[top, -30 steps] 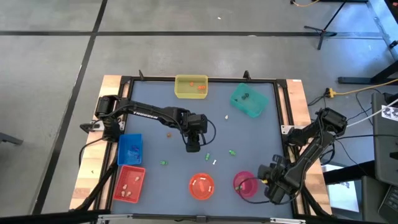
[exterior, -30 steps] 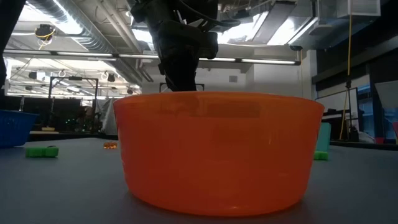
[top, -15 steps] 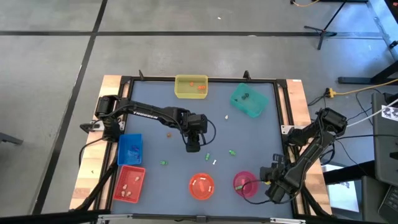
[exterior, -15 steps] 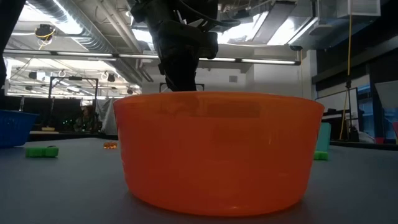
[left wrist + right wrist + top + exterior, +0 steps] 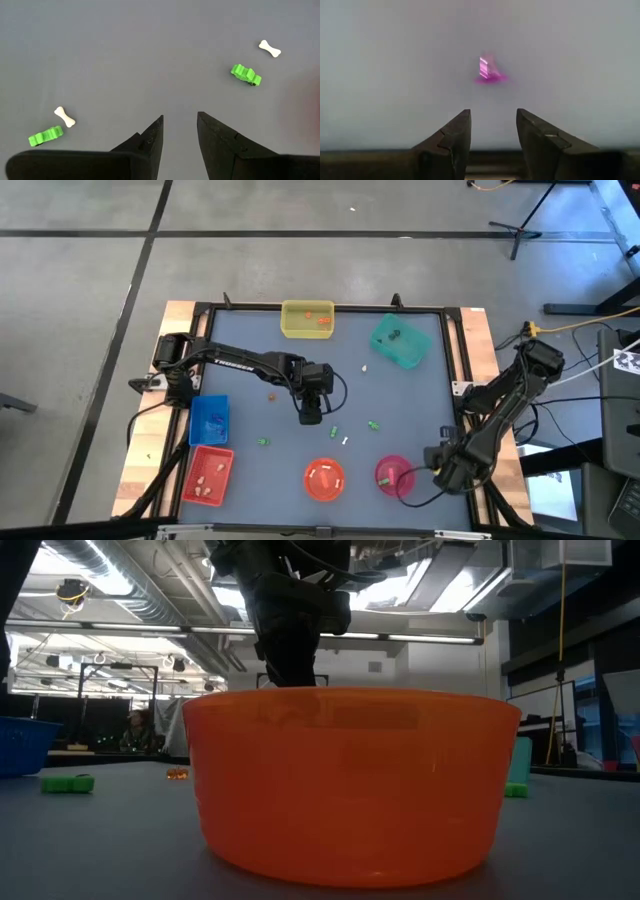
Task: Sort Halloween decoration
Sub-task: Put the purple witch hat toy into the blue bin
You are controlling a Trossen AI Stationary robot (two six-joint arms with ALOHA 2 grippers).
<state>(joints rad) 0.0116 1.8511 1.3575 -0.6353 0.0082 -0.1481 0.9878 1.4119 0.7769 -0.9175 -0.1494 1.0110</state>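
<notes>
1. The left pincer (image 5: pixel 312 418) is hanging over the middle of the grey tabletop (image 5: pixel 420 405), pointing down at it. In the left wrist view its two dark fingers (image 5: pixel 150 137) are standing apart with a clear gap, and nothing is sitting between them, so it is open and empty.
2. The right pincer (image 5: pixel 437 457) is staying at the right edge of the tabletop, just beside the pink bowl (image 5: pixel 394 476). In the right wrist view its fingers (image 5: pixel 455 132) are also parted and are holding nothing.
3. The Halloween decoration is lying in several places. Small green pieces (image 5: pixel 374 424) and a white piece (image 5: pixel 345 440) are resting loose on the tabletop near the left pincer; one more green piece (image 5: pixel 264 442) is lying nearer the blue tray (image 5: pixel 209 420), and an orange piece (image 5: pixel 270 395) is lying beside the left arm.
4. In the left wrist view, a green piece (image 5: pixel 245 74) with a white bone (image 5: pixel 269 48) near it, and another green piece (image 5: pixel 45 135) with a white bone (image 5: pixel 64 116) just beside it, are showing on the grey surface, all apart from the fingers.
5. Other pieces are sitting already in containers: orange ones in the yellow tray (image 5: pixel 307 320), dark ones in the teal tray (image 5: pixel 398 340), beige ones in the red tray (image 5: pixel 207 475), and white ones in the orange bowl (image 5: pixel 324 479).
</notes>
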